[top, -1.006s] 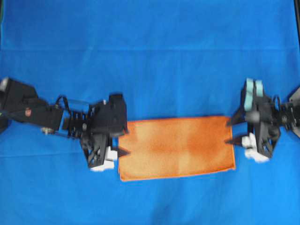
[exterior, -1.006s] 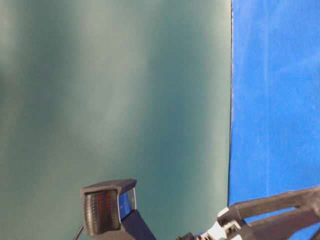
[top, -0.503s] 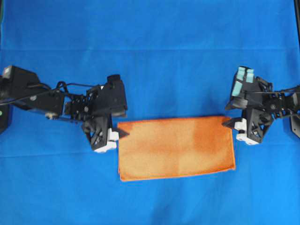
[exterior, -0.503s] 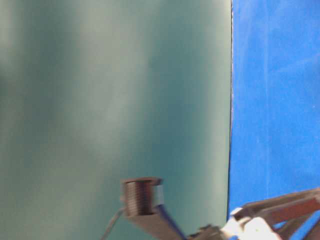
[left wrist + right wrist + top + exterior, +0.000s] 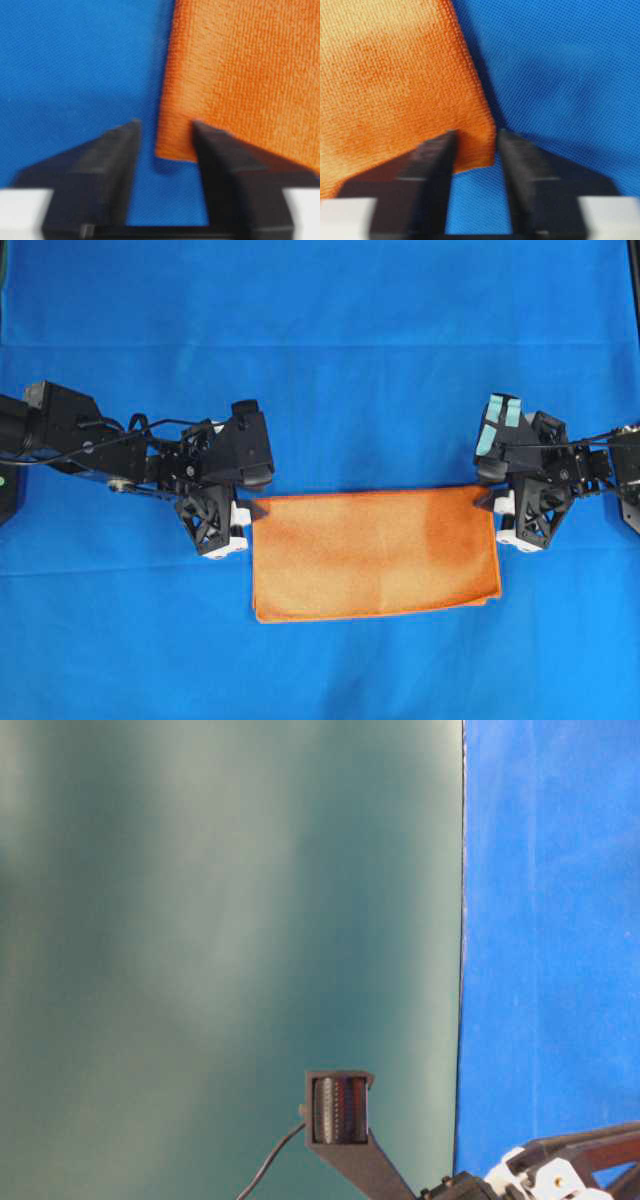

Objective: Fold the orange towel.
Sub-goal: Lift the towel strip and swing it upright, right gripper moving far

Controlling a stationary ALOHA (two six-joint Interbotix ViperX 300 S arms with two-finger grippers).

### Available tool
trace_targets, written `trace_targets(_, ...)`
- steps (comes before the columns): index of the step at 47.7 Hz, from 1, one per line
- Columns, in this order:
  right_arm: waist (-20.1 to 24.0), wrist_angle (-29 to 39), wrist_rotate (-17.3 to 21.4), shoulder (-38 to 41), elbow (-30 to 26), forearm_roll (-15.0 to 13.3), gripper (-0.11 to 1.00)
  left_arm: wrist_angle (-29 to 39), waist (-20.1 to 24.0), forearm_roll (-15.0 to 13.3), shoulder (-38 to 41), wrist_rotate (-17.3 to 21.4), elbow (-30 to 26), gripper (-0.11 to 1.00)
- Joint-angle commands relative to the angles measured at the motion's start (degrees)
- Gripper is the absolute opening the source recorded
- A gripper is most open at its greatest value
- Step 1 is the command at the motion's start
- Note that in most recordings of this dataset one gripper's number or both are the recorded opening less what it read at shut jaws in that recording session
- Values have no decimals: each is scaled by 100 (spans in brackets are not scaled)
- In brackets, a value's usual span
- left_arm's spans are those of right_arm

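The orange towel point(image 5: 375, 554) lies on the blue bench point(image 5: 320, 340), long axis left-right. The left gripper point(image 5: 256, 511) and right gripper point(image 5: 484, 502) each straddle a far corner, part-closed, not yet pinching.

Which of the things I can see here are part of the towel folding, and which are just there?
Part of the job:
- orange towel, lying flat
- left gripper, at the towel's top left corner
- right gripper, at its top right corner

Just there:
- blue table cloth underneath
- green wall in the table-level view
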Motion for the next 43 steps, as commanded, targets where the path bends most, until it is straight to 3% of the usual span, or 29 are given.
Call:
trace_targets(1,114,-114,9,-35,-62,0,24,211,-9,9,-35,9,-141,22)
trace_targets(4,193,-185,9,-35,-62,0,6,272,-9,9,-9,18,-202,8)
trace_targets(6,246,-229,18,-35,-62,9,3,308,-9,9,9,26,-246,2)
trace_targets(23,272,-167,26,-220,-70,70,3,545,70,9,-281,9,-343,1)
trace_targets(43,272,1301,18,-2065,-369,35,3,1380,62,9,-1397,0,-686,1)
